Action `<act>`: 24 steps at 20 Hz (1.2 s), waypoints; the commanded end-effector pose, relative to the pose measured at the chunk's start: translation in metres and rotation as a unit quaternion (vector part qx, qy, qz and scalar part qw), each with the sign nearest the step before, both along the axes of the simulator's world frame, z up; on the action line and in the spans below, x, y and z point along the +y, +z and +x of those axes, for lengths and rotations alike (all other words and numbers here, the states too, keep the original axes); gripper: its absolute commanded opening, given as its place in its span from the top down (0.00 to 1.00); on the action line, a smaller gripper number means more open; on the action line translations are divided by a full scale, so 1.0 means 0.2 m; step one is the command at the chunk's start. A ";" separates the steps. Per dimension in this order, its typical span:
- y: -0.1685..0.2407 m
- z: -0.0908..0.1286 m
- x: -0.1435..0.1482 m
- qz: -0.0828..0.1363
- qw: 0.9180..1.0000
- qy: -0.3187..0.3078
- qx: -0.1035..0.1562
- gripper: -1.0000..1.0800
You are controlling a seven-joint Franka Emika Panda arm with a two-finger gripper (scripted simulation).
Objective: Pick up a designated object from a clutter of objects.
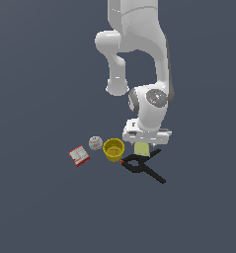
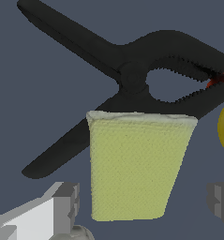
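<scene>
Two gripper fingers (image 2: 66, 206) showing in the wrist view, standing well apart on either side of the pale yellow-green square block (image 2: 137, 166), with visible gaps between each finger and the block's edges. Spread wide, then, and gripping nothing. Straddling the block rather than touching it, as far as that view tells.

Seen from the exterior view, the gripper (image 1: 145, 146) hanging low over the clutter, with the block (image 1: 141, 149) peeking out directly beneath the white hand. Fingertips themselves mostly hidden there behind the hand's body.

Lying just beyond the block, the black clamp (image 2: 127, 75), handles stretching away across the dark floor (image 2: 48, 103); whether the block's far edge is touching the clamp or only overlapping it in view, impossible to tell. Showing red-orange tips at the clamp's jaw end.

Sitting just beside the block toward the exterior view's left, the yellow cup (image 1: 113, 149), upright with its mouth open upward. Further to that side, the white baseball (image 1: 95, 143) resting near the cup, and the red-and-white box (image 1: 79, 155) lying a little apart from the ball.
</scene>
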State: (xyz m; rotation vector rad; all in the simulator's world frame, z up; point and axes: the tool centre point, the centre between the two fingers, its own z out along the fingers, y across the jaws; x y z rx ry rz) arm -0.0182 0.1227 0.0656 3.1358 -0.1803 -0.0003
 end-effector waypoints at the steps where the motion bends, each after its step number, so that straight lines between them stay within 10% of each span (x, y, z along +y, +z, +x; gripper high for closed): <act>1: -0.05 0.00 0.00 0.000 1.000 0.000 0.000 0.04; 11: -0.19 0.00 0.00 0.000 1.000 -0.001 0.000 0.04; 12: -0.19 0.00 0.00 0.000 1.000 -0.001 0.000 1.00; 24: -0.14 0.02 0.03 0.003 1.000 0.002 -0.008 1.00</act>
